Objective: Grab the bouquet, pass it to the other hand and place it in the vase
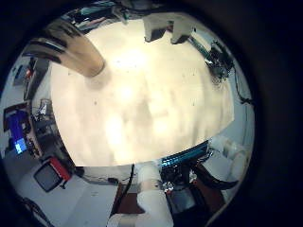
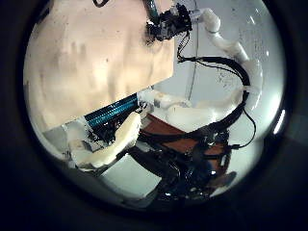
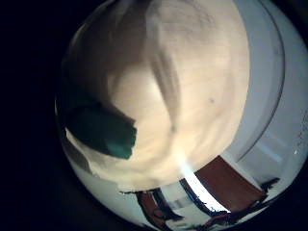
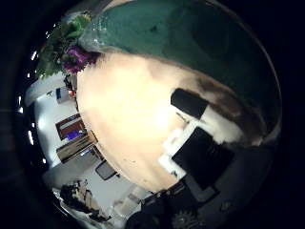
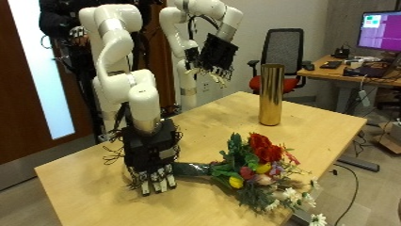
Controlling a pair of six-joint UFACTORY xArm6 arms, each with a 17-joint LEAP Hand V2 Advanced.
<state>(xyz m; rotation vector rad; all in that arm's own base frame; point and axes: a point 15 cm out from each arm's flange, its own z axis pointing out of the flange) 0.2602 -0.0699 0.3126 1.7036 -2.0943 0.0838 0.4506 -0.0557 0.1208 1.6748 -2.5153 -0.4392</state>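
Observation:
The bouquet [image 5: 260, 170], red and yellow flowers with white sprigs and a dark green wrapped stem end [image 5: 197, 170], lies on the wooden table [image 5: 101, 174]. My right hand [image 5: 152, 162] hangs fingers-down at the stem end, open, fingertips close to the table. The green wrap fills much of the right thumb side palm view [image 4: 172, 33], with flowers [image 4: 67, 52] beyond; it also shows as a dark green wrap [image 3: 101, 130] in the other right palm view. The tall gold vase [image 5: 269, 94] stands upright at the table's far side. My left hand [image 5: 216, 55] hovers high, open and holding nothing.
From the left palm, the vase [image 1: 83, 57] is seen from above on the pale tabletop [image 1: 151, 104]. An office chair [image 5: 286, 52] and a desk with a monitor [image 5: 380, 33] stand behind the table. The table edge [image 5: 344, 155] runs just past the flower heads.

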